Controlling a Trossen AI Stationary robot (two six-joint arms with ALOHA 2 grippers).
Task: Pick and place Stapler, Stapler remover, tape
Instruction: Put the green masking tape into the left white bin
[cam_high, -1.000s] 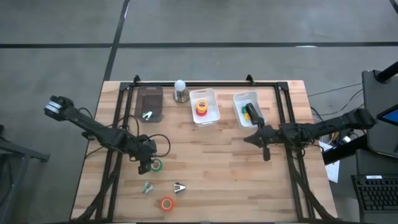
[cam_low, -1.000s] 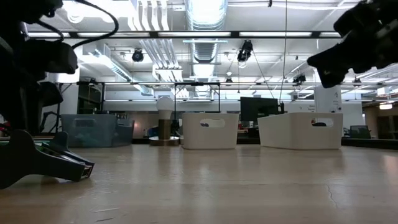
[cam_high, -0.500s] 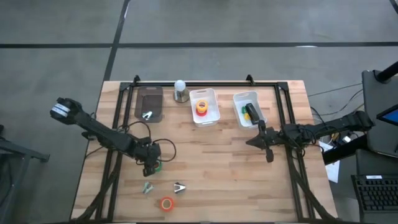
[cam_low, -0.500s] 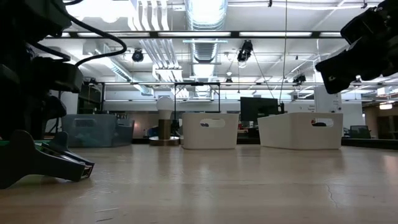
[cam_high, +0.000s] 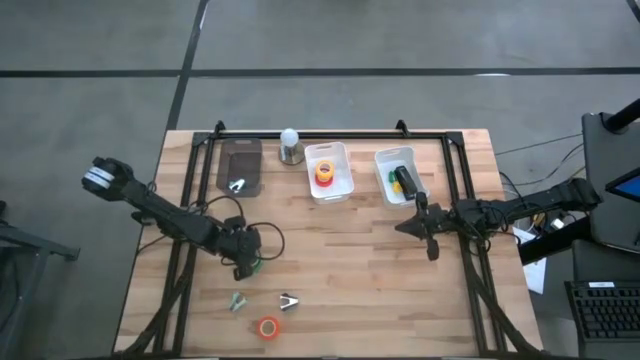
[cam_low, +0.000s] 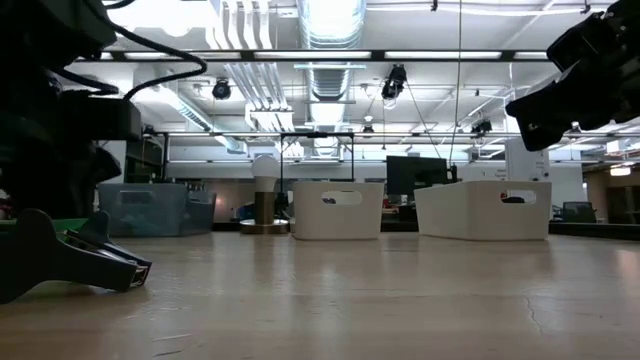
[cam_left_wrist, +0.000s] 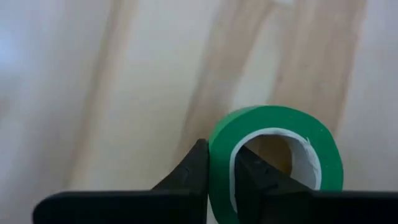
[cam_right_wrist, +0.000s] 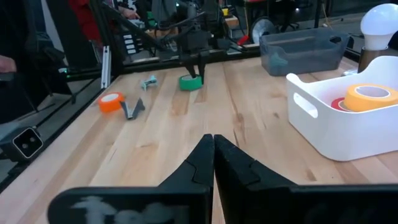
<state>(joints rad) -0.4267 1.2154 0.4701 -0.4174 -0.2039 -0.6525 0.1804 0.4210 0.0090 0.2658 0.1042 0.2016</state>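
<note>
Green tape sits right at my left pincer, lying flat on the wooden table in its left half, roughly midway between the far and near edges. In my left wrist view one finger stands just outside the ring's wall and the other reaches down into its pale core, so my fingers are pinched on that wall and I am gripping the roll. The ring lies with its hole facing straight up, so it has no long axis along the table to speak of. Nearer the near edge I can see an orange tape roll lying flat as well, with two small claw-shaped pieces, one pale green and one grey, between it and my left pincer. Along the far edge stand a dark tray, a white-topped knob, a white bin holding a yellow-orange roll over a red one, and a second white bin with a dark stapler-like thing in it. My right pincer hangs above the table's right half near that second bin, its fingers pressed together and holding nothing.
</note>
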